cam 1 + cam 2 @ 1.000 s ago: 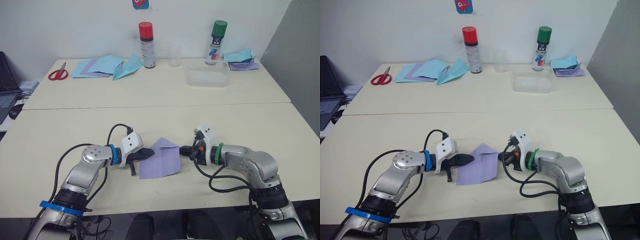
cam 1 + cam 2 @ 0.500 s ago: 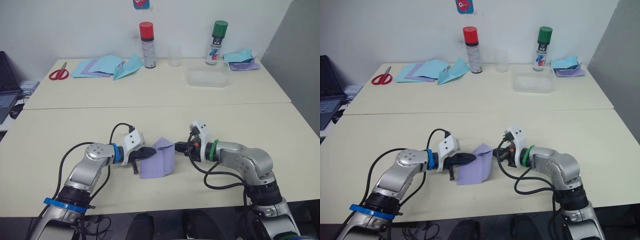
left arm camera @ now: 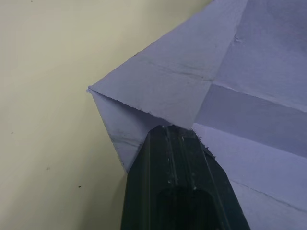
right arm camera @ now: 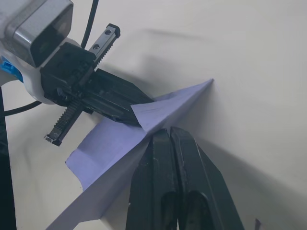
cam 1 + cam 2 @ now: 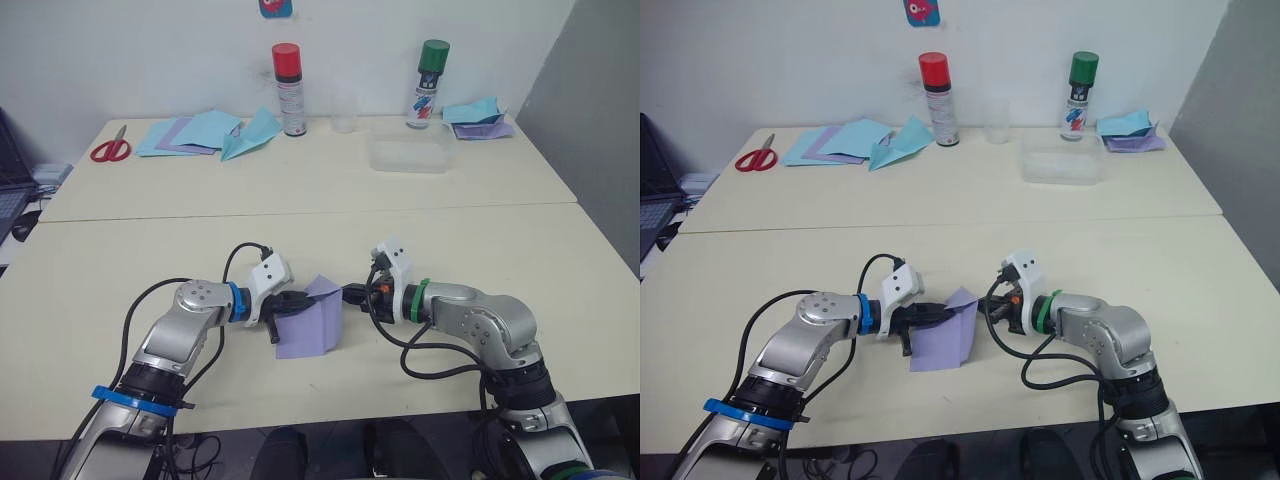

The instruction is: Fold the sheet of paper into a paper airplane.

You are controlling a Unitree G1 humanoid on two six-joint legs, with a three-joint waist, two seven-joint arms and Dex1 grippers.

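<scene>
The lavender sheet of paper [image 5: 308, 325] lies on the near table, its right part lifted and bent over toward the left so it stands up in a fold. My left gripper [image 5: 299, 301] is shut on the sheet's upper left corner; in the left wrist view its black fingers [image 3: 175, 158] meet the paper [image 3: 240, 72] at a creased flap. My right gripper [image 5: 350, 293] is shut on the raised right edge, close to the left gripper. The right wrist view has its closed fingers [image 4: 165, 143] at the paper [image 4: 110, 143], with the left gripper [image 4: 103, 96] just beyond.
On the far table stand a red-capped spray can [image 5: 287, 75], a green-capped can [image 5: 432, 68], a clear cup [image 5: 345, 118] and a clear plastic box [image 5: 408, 156]. Light-blue sheets [image 5: 195, 132], a light-blue plane [image 5: 250, 135] and red scissors [image 5: 108, 150] lie at the back left.
My right gripper has moved left toward the left gripper, carrying the paper's right edge up and over; the sheet looks narrower. The left gripper has stayed in place.
</scene>
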